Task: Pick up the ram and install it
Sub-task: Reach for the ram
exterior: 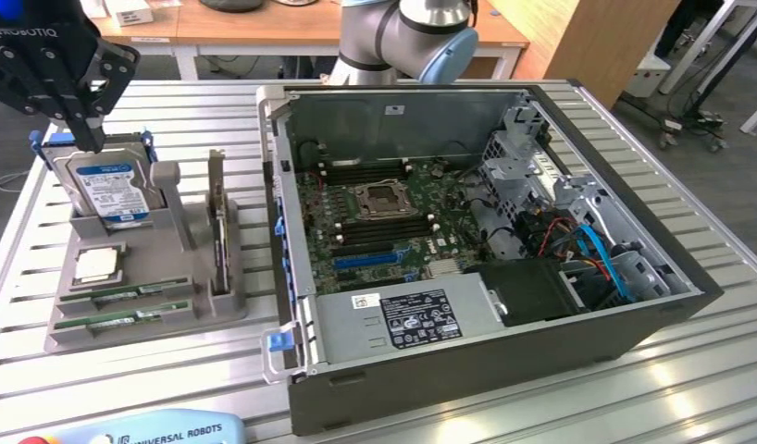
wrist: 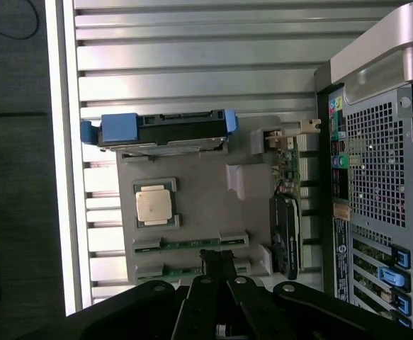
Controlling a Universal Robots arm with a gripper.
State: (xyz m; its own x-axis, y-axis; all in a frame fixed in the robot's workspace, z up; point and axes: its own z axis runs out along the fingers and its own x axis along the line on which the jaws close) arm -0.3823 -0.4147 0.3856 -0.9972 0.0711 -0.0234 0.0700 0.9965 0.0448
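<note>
Pick-up stage, and nothing is lifted yet. The tool (wrist: 218,258) is pinched shut and empty, its tips poised over the near edge of the grey holder (wrist: 199,198). The ram (wrist: 178,270) stands right under those tips, on its long edge in its groove. A second stick (wrist: 190,243) sits just beside it, then the processor (wrist: 156,205) and the hard drive (wrist: 163,131) further along. By my read, a grab calls for the fingers to spread first. They would then drop squarely astride the stick's long thin upper edge, clear of its neighbour. The ram looks slim, green and dotted with small dark chips, and it's held at both ends by the holder's blocks. Across the surface (exterior: 205,120), the open case (exterior: 477,370) waits with its board (exterior: 323,199) exposed.
</note>
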